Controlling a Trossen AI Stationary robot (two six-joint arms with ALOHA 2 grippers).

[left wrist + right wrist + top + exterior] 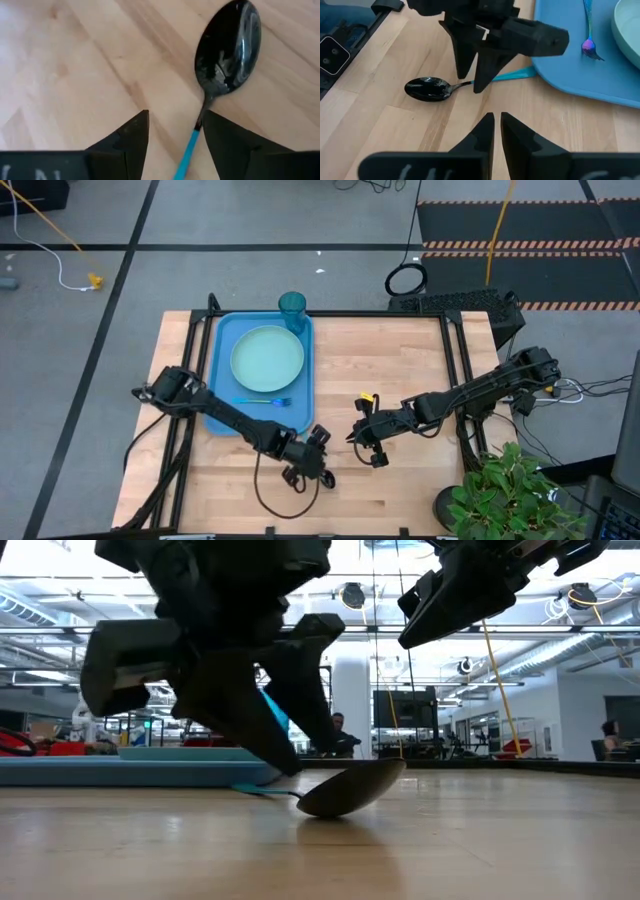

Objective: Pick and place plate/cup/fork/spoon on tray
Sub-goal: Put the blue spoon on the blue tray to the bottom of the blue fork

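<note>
The spoon (227, 50), black bowl and light blue handle (186, 152), lies flat on the wooden table just off the blue tray's (222, 395) near right corner. My left gripper (172, 117) is open, pointing down, one finger on each side of the spoon's handle near the neck; this also shows in the right wrist view (470, 86). My right gripper (495, 122) is shut and empty, raised above the table a little right of the spoon's bowl (426, 89). The mint plate (267, 359) and the fork (265, 401) lie on the tray. The teal cup (292, 307) stands at its far right corner.
A potted plant (510, 490) stands at the table's near right corner. Black frame rails (462, 370) run along the table's left and right sides. Bare wood (400, 360) lies right of the tray.
</note>
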